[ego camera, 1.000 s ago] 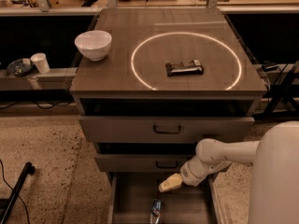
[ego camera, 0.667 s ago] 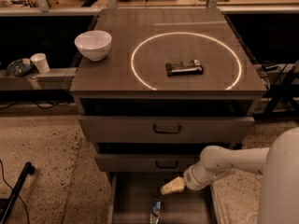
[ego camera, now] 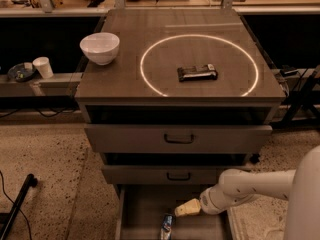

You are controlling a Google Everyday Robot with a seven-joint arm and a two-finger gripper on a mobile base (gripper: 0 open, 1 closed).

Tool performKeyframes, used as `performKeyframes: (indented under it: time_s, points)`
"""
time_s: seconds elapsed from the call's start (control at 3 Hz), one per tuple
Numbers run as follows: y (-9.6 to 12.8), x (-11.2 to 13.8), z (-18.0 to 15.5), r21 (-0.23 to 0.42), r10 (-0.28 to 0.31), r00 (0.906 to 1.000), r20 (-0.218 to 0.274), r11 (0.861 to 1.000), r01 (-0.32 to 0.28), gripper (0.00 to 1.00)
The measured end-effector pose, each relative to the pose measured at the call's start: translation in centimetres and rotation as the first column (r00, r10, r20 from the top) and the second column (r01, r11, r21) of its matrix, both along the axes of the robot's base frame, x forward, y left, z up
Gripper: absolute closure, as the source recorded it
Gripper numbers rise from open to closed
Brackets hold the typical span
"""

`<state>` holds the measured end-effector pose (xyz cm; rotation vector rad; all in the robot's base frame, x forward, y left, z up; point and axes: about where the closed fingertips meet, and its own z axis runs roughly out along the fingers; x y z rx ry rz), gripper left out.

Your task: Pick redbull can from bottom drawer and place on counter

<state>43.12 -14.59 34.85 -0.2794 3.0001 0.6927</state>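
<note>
The redbull can (ego camera: pixel 166 226) lies on its side in the open bottom drawer (ego camera: pixel 140 209), near the frame's lower edge. My gripper (ego camera: pixel 181 211) reaches in from the right and hovers just above and to the right of the can, apart from it. The counter (ego camera: pixel 120 76) is the dark cabinet top with a bright ring (ego camera: pixel 200 64). A flat dark wrapped bar (ego camera: pixel 197 73) lies inside the ring.
A white bowl (ego camera: pixel 100 47) stands at the counter's left. Two upper drawers with dark handles (ego camera: pixel 179 139) are shut above the open one. A white cup (ego camera: pixel 43 67) sits on a low shelf to the left. A dark pole (ego camera: pixel 15 206) lies on the floor at lower left.
My arm has moved a little lower and to the right over the bottom drawer. The can has not moved.
</note>
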Motion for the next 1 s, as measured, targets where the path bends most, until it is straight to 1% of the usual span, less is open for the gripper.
performKeyframes:
  time_s: [0.33, 0.67, 1.0]
  points:
    - [0.8, 1.0, -2.4, 0.070, -0.009, 0.9999, 0.010, 0.998, 0.008, 0.00]
    - [2.7, 3.1, -6.4, 0.219, -0.056, 0.9971, 0.051, 0.975, 0.044, 0.00]
    - [4.1, 4.1, -8.7, 0.293, -0.087, 0.9941, 0.066, 0.954, 0.064, 0.00]
